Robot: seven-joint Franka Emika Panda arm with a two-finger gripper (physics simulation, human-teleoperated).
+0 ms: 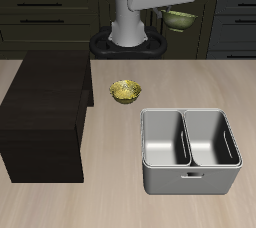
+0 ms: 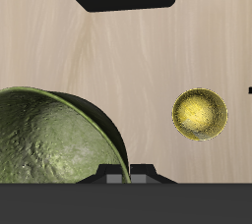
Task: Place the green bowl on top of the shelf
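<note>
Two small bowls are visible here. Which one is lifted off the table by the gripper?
The green bowl, held up high near the gripper at the table's back. The yellow-gold bowl sits on the table between the shelf and the grey bin.

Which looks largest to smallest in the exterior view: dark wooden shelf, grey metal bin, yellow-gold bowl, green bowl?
1. Dark brown wooden box-like shelf
2. Grey two-compartment metal bin
3. Small round yellow-gold bowl and small olive-green bowl: alike; the green one is lifted and partly hidden, so unranked.

The green bowl [image 1: 180, 18], olive with a mottled glossy inside, hangs tilted high above the table. The shelf [image 1: 45, 102], a dark brown box, stands with a bare flat top.
</note>
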